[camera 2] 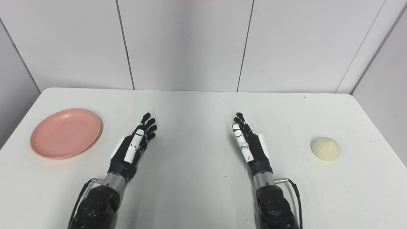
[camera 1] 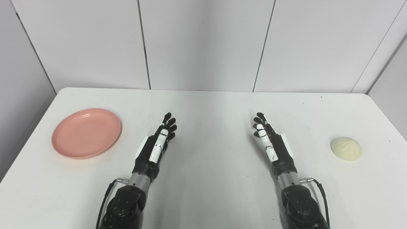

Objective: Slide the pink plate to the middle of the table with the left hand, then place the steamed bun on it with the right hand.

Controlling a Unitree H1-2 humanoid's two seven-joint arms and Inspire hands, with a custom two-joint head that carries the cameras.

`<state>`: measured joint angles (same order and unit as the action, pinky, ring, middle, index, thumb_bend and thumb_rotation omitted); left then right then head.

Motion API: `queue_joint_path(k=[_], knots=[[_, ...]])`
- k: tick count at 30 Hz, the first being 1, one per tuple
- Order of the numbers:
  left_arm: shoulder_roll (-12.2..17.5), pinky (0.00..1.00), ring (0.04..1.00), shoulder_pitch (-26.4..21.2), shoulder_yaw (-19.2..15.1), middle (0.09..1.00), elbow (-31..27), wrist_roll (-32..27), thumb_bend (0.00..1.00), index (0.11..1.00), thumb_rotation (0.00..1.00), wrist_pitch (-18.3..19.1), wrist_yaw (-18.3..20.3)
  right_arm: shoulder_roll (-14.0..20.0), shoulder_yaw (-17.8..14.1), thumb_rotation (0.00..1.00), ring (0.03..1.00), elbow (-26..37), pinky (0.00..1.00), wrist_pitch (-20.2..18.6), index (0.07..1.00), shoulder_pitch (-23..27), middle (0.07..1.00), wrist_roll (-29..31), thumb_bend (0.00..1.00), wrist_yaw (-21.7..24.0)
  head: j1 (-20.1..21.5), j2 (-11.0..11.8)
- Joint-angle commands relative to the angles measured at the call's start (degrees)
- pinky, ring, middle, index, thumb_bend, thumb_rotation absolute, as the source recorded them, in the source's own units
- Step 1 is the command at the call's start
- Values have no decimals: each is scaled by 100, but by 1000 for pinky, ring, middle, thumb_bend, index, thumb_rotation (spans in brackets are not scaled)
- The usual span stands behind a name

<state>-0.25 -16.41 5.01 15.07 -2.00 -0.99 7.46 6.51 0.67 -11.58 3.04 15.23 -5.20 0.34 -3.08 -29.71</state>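
1. The left hand (camera 1: pixel 159 143) is holding nothing, its fingers (camera 1: pixel 168 122) stretching forward and slightly apart over the table (camera 1: pixel 203 105).
2. The right hand (camera 1: pixel 270 140) is mirroring it, extended, loosely spread and empty.
3. The pink plate (camera 1: pixel 86 133) is sitting toward the table's left side, just beside the left hand but apart from it.
4. The steamed bun (camera 1: pixel 346 148) is lying well out to the right, untouched.
5. Judging from this, the first step is not yet beginning; the next move is calling for the left hand to reach the plate's rim and push it toward the centre.
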Motion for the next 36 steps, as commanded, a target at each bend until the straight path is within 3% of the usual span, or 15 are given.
queue_joint_path(k=[1,32,36], knots=[[52,966,963,131,41,980,390,86,363,989,1000,360,10,-74,69,1000,894,-222,852,41,930,-112,912,29,216,53,-6,-2],[55,970,965,126,40,981,408,83,362,992,1000,357,28,-59,91,1000,889,-232,842,80,926,-109,908,-16,211,39,-9,8],[6,981,964,99,40,979,490,78,360,991,1000,327,14,-13,84,1000,892,-263,847,127,930,-108,912,-2,210,74,-366,98]])
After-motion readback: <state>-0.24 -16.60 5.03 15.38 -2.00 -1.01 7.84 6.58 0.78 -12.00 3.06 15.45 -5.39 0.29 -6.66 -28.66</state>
